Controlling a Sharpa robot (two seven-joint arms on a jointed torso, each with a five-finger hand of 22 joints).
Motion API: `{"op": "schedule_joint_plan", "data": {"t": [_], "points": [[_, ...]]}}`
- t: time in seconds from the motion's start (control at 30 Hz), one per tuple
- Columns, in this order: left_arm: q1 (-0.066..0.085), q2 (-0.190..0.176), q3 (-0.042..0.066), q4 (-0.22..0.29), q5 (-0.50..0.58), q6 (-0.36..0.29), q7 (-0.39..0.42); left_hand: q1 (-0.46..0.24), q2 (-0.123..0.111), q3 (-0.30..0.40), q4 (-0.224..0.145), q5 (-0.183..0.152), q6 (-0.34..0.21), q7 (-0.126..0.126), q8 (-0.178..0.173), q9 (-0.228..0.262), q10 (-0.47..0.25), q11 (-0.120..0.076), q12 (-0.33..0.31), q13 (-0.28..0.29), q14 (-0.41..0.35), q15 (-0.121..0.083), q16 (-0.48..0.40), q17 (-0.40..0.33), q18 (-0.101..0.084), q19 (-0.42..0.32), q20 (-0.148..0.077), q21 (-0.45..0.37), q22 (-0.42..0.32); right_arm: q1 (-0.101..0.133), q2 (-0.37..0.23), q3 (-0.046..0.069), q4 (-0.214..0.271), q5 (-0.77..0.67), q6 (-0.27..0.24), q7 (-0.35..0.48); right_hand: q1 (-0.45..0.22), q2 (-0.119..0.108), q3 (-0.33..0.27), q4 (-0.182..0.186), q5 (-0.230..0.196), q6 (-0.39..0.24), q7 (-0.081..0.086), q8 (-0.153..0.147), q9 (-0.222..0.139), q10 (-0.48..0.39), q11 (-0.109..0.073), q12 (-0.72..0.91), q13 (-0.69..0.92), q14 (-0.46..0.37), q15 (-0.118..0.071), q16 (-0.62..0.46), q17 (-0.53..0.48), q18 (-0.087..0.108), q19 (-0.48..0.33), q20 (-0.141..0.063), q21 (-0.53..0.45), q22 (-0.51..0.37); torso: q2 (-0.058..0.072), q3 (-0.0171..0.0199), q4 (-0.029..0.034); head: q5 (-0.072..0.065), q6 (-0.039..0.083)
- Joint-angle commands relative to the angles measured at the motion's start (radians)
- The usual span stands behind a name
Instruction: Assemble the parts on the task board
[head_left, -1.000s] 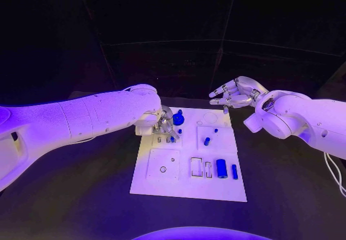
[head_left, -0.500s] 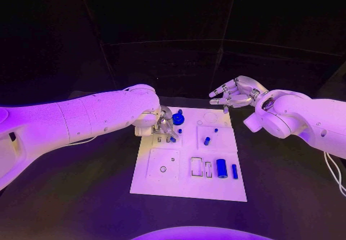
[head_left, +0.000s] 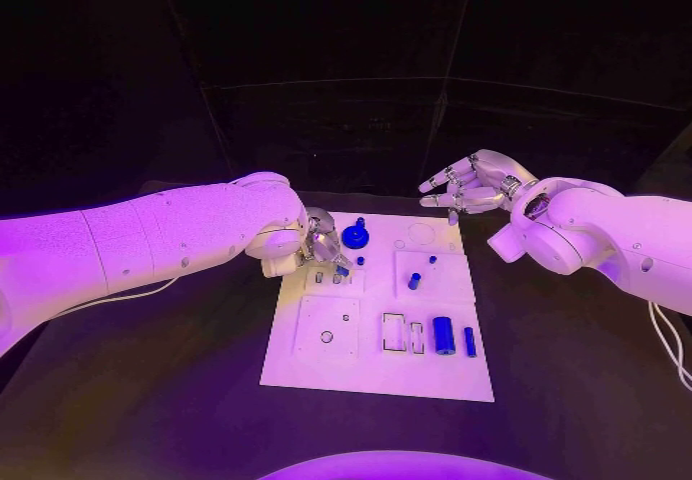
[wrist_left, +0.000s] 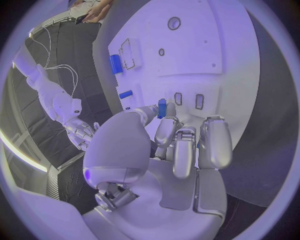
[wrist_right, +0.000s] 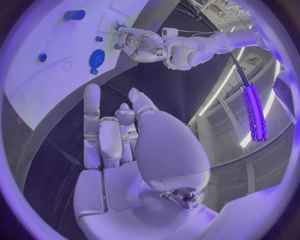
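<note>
White and flat, the rectangular task board (head_left: 378, 370) lies mid-table on matte black, with small blue parts: a round disc (head_left: 355, 237), a stubby cylinder (head_left: 443, 335), a slim bar (head_left: 469, 342). The silver left hand (head_left: 320, 250) pinches a small blue peg (wrist_left: 162, 107) over the board's far-left slots. The right hand (head_left: 472, 186) hovers beyond the far edge, fingers loosely spread, holding nothing.

Violet light over whole scene; background behind worktop (head_left: 130, 400) near black. White board (head_left: 378, 370) and both arms brightest, no harsh glare. Soft shadows beside board. Bright strip lamps (wrist_right: 253, 107) seen from right wrist. Wrist views round, straight edges bowed, rims dark and soft.
</note>
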Motion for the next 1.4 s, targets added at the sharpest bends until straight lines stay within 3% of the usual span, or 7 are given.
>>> {"op": "schedule_joint_plan", "data": {"t": [0.03, 0.4, 0.63, 0.87, 1.1, 1.4], "points": [[-0.002, -0.018, 0.0, 0.026, 0.007, -0.109, 0.011, -0.009, 0.001, 0.136, -0.128, 0.005, 0.002, -0.003, 0.008, 0.003, 0.004, -0.001, 0.002, -0.002, 0.101, 0.003, 0.003, 0.263, -0.018, 0.01, 0.001, 0.001, 0.004, 0.002, -0.001, 0.001, -0.001, -0.005, -0.007, 0.005, -0.008, -0.001, 0.001, 0.005, 0.005, -0.008, -0.002, 0.002, -0.001, -0.007, 0.001, -0.006, -0.001, 0.023, 0.004, -0.003, -0.002, 0.005, 0.004, 0.003, -0.007, -0.001, 0.001, -0.0009, 0.0009, 0.004, 0.001], [-0.022, -0.047, -0.004, 0.058, -0.093, -0.187, 0.017, -0.016, -0.007, 0.152, -0.14, 0.004, 0.003, -0.004, 0.013, 0.009, 0.007, -0.002, 0.003, -0.001, 0.101, 0.002, 0.003, 0.263, -0.019, 0.014, 0.0, 0.005, 0.011, 0.002, 0.001, 0.001, -0.008, -0.02, -0.009, 0.007, -0.01, -0.001, 0.001, 0.007, 0.007, -0.009, -0.002, 0.002, -0.001, -0.008, 0.002, -0.007, -0.002, 0.023, 0.004, -0.003, -0.001, 0.005, 0.003, 0.004, -0.007, -0.002, 0.001, -0.0013, -0.0007, 0.011, -0.004], [-0.038, -0.043, -0.021, 0.063, -0.114, -0.213, 0.018, -0.019, -0.01, 0.157, -0.143, 0.004, 0.004, -0.005, 0.016, 0.011, 0.006, -0.003, -0.001, -0.006, 0.101, 0.001, 0.003, 0.263, -0.02, 0.015, -0.001, 0.005, 0.012, 0.002, 0.002, 0.001, -0.01, -0.025, -0.012, 0.009, -0.013, -0.001, 0.001, 0.009, 0.01, -0.011, -0.002, 0.002, -0.001, -0.016, 0.002, -0.019, -0.012, 0.02, 0.004, -0.009, -0.008, 0.005, 0.003, 0.004, -0.008, -0.002, 0.001, -0.0007, -0.0027, 0.015, -0.004], [-0.049, -0.043, -0.029, 0.064, -0.13, -0.193, 0.011, -0.022, -0.012, 0.161, -0.145, 0.005, 0.005, -0.005, 0.017, 0.012, 0.007, -0.003, -0.001, -0.006, 0.101, 0.001, 0.003, 0.263, -0.02, 0.015, -0.001, 0.006, 0.013, 0.002, 0.0, 0.001, -0.009, -0.031, -0.012, 0.009, -0.013, -0.001, 0.001, 0.009, 0.01, -0.011, -0.002, 0.002, -0.001, -0.016, 0.002, -0.019, -0.012, 0.02, 0.004, -0.009, -0.008, 0.005, 0.003, 0.004, -0.008, -0.002, 0.001, -0.0012, -0.0035, 0.014, -0.006], [-0.052, -0.046, -0.03, 0.062, -0.133, -0.166, 0.007, -0.024, -0.013, 0.162, -0.145, 0.005, 0.005, -0.006, 0.018, 0.013, 0.006, -0.003, -0.002, -0.007, 0.101, 0.001, 0.003, 0.263, -0.019, 0.015, -0.001, 0.005, 0.011, 0.002, 0.002, 0.001, -0.006, -0.032, -0.009, 0.009, -0.013, -0.001, 0.001, 0.009, 0.011, -0.011, -0.002, 0.002, -0.001, -0.016, 0.002, -0.019, -0.011, 0.021, 0.004, -0.007, -0.005, 0.005, 0.002, 0.004, -0.008, -0.002, 0.001, 0.0003, -0.0035, 0.015, -0.006], [-0.053, -0.05, -0.03, 0.069, -0.134, -0.126, -0.002, -0.026, -0.013, 0.164, -0.145, 0.005, 0.006, -0.006, 0.019, 0.014, 0.007, -0.004, -0.001, -0.006, 0.101, 0.001, 0.003, 0.263, -0.019, 0.015, -0.001, 0.005, 0.012, 0.002, 0.002, 0.001, -0.004, -0.032, -0.008, 0.008, -0.013, -0.001, 0.001, 0.009, 0.011, -0.011, -0.002, 0.002, -0.001, -0.016, 0.002, -0.019, -0.011, 0.021, 0.004, -0.007, -0.005, 0.005, 0.002, 0.004, -0.008, -0.002, 0.001, -0.0012, -0.0033, 0.015, -0.009]]}}
